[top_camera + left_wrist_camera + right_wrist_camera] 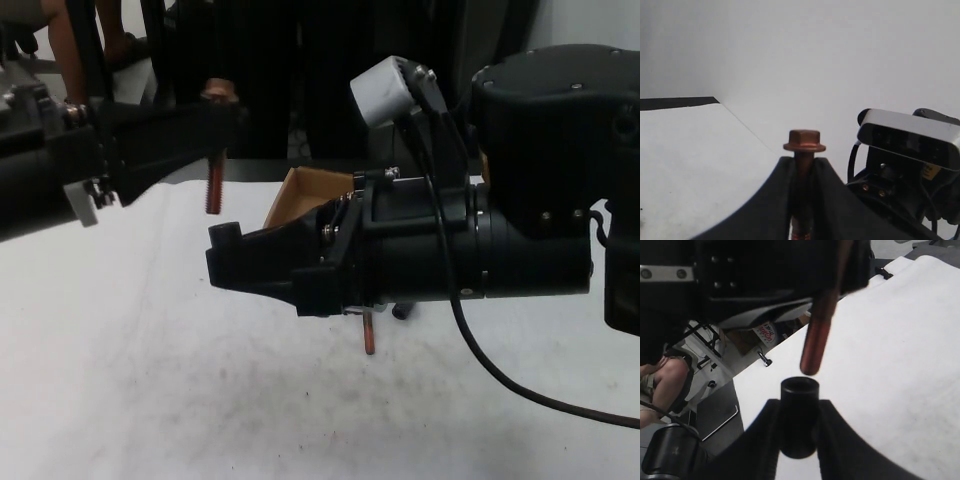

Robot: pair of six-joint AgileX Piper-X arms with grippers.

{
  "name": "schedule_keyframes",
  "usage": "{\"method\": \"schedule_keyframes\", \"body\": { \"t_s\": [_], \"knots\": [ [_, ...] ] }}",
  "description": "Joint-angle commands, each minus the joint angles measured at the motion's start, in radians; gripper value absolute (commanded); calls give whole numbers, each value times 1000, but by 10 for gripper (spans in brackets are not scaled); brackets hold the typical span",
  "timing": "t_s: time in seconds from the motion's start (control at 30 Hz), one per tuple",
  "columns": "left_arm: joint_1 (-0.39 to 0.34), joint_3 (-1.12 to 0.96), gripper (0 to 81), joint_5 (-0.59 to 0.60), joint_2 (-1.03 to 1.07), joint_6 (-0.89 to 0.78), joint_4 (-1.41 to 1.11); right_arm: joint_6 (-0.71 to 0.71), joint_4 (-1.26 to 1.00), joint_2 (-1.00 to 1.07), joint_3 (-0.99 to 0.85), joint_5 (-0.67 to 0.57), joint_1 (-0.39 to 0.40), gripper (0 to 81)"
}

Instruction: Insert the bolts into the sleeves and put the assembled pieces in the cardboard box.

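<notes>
Two stiff, probably slick parts! Left gripper clamps the copper-coloured hex-flanged bolt, upper left, by its shank. Right gripper pinches the black cylindrical sleeve mid-body.

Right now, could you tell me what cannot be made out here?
High view: cardboard box interior, behind the right arm.
Left wrist view: held bolt shank, inside the jaws.
Right wrist view: sleeve base, inside the jaws.
High view: dark piece by the loose bolt, half under that arm.

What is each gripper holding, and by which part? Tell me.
Left gripper: bolt, pinched on its shank just under the head. Right gripper: sleeve, gripped around its lower body, open end free.
</notes>
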Motion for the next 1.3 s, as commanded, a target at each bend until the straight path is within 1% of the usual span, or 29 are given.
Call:
{"method": "schedule_keyframes", "body": {
  "t_s": [0.0, 0.07, 0.17, 0.47, 0.93, 1.27],
  "knots": [
    [-25, 0, 8, -9, -2, 8, -27, 1, -21, -4, -6, -4, 3, 2],
    [-42, 0, 8, -25, -2, 8, -27, 1, -21, -4, -6, -4, 3, 2],
    [-45, 0, 8, -26, -2, 8, -27, 1, -21, -4, -6, -4, 3, 2],
    [8, 0, 8, -13, -2, 24, -27, 1, -13, -4, -6, -4, 3, 2],
    [10, 0, 8, -3, -2, 23, -27, 1, -13, -4, -6, 4, 3, 2],
    [10, 0, 8, -3, -2, 23, -27, 1, -21, -4, -9, 36, 1, 2]
  ]
}}
